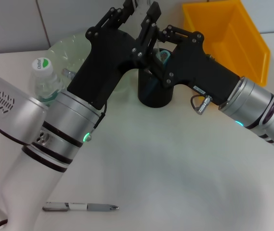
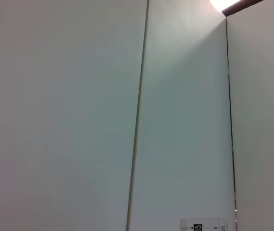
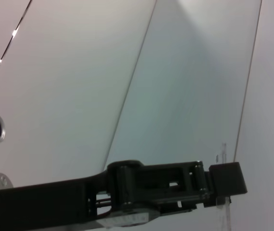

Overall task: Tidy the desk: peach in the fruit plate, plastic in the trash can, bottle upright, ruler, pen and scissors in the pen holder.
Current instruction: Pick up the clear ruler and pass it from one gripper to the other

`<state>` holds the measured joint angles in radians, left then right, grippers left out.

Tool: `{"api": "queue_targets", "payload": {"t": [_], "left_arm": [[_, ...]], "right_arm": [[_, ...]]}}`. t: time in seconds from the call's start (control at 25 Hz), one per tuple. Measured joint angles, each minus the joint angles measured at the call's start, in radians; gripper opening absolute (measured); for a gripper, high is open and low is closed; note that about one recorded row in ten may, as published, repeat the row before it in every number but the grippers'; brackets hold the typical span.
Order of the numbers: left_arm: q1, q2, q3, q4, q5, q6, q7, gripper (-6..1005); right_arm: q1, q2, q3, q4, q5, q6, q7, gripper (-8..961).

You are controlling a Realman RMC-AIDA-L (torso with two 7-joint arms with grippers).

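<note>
My left gripper [image 1: 127,10] is raised high above the black pen holder [image 1: 154,96] and is shut on the clear ruler [image 2: 206,225], whose printed end shows in the left wrist view. The right wrist view shows that gripper [image 3: 229,179] side-on with the ruler [image 3: 223,211] hanging from it. My right gripper [image 1: 151,14] is up beside it, over the holder. Something with a teal handle [image 1: 163,56] stands in the holder. The bottle [image 1: 45,77] stands upright at the left. The pen [image 1: 81,207] lies on the table near the front. The peach and the plastic are out of view.
A yellow bin [image 1: 228,38] stands at the back right. A pale green translucent plate [image 1: 71,45] sits behind the left arm, mostly hidden. The two arms cross over the middle back of the white table [image 1: 175,168].
</note>
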<state>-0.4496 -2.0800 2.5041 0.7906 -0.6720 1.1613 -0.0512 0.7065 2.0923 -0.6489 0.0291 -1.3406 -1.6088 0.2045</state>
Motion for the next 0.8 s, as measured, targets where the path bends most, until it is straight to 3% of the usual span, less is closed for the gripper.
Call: {"api": "queue_targets", "payload": {"t": [0.2,0.8], "left_arm": [[-0.001,0.0,0.001,-0.002,0.0,0.0,0.0,400],[-0.009,0.0,0.004,-0.006,0.0,0.0,0.002,401]], "right_arm": [[0.003,0.0,0.008,0.002,0.0,0.0,-0.001,238],[0.015,0.0,0.035,0.018,-0.002,-0.002,-0.001,191]]}}
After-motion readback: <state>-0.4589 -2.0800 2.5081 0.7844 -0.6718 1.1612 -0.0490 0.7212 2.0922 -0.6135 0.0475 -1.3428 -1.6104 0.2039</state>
